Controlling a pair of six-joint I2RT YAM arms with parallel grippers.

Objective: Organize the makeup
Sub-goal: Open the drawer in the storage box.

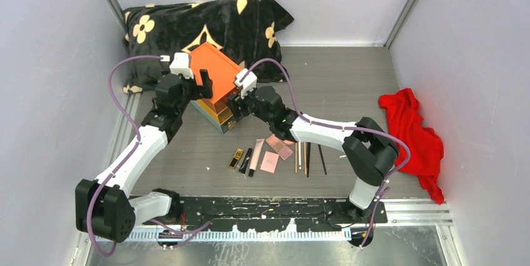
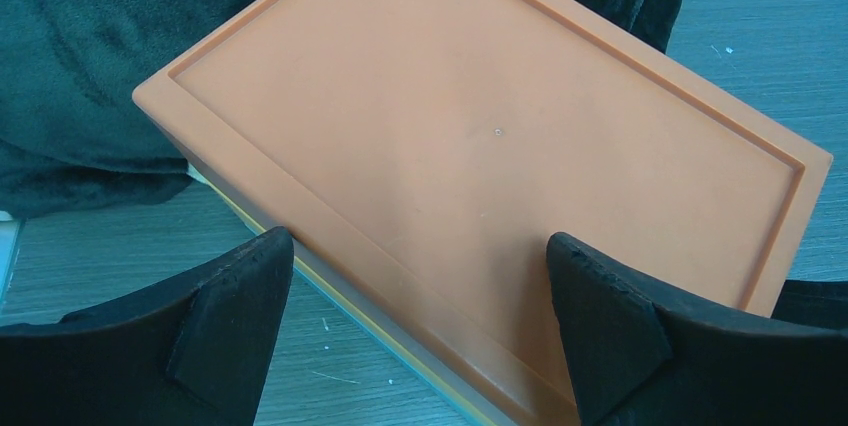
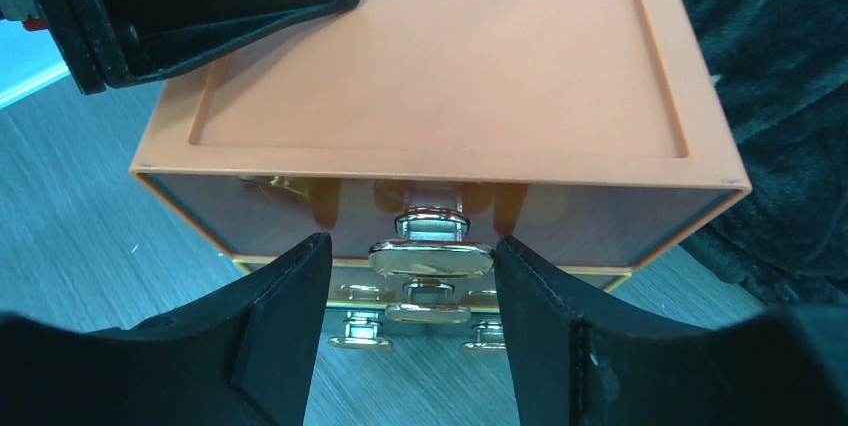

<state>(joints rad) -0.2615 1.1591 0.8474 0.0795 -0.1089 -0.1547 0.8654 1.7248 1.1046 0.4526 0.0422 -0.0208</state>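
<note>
The makeup lies in a row on the table: gold-black lipstick (image 1: 235, 158), black tube (image 1: 245, 162), pink tube (image 1: 257, 156), two pink palettes (image 1: 269, 162) (image 1: 280, 146) and thin brushes (image 1: 307, 158). Both grippers are away from it, at the orange-topped drawer box (image 1: 215, 72). My left gripper (image 2: 417, 246) is open over the box's lid (image 2: 480, 126), one finger past its edge above the table. My right gripper (image 3: 410, 246) is open at the box's front. Its fingers flank the top drawer's gold handle (image 3: 430, 258), with a gap on the left side.
A black flower-patterned blanket (image 1: 206, 19) lies behind the box, touching its back. A red cloth (image 1: 412, 125) sits at the right wall. Lower gold handles (image 3: 362, 341) show beneath the top one. Grey walls close in on both sides.
</note>
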